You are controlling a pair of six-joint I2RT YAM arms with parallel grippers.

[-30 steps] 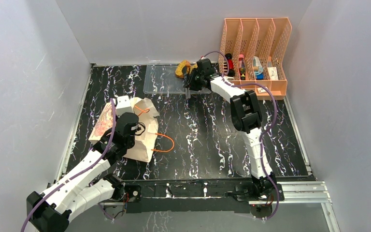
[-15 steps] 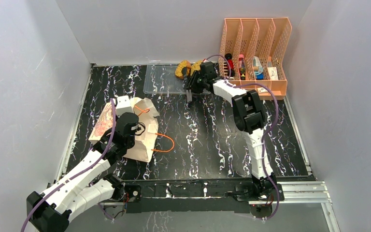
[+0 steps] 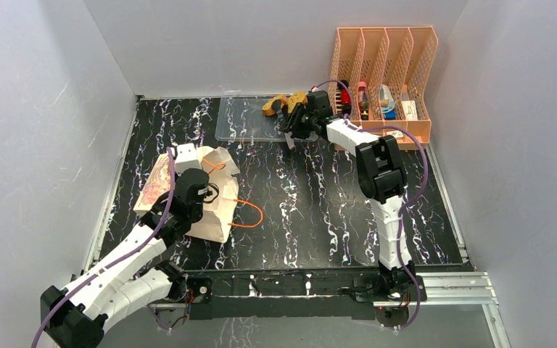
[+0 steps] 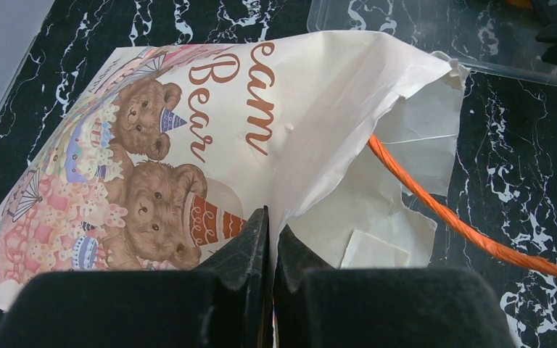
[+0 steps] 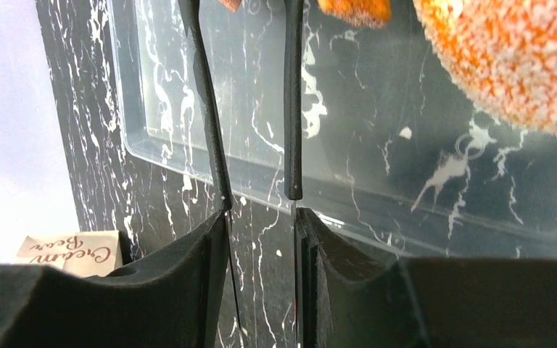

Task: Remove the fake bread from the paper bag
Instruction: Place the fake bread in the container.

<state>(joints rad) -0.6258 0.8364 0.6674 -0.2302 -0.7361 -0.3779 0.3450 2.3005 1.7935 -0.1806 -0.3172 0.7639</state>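
Some toy bread [image 5: 508, 58] lies in the tray [image 5: 152, 138] just beyond the right pincer [image 5: 259, 214], parted and holding tongs. Left pincer [image 4: 270, 217] clamps the paper bag [image 4: 333, 101] by its rim; next, reaching inside for more seems due.

Left arm: bent low, left gripper [image 4: 270, 221] pinched closed on the paper bag [image 4: 319, 109] edge.
Right arm: stretched far forward, right gripper [image 5: 259, 199] slightly parted, holding tongs.
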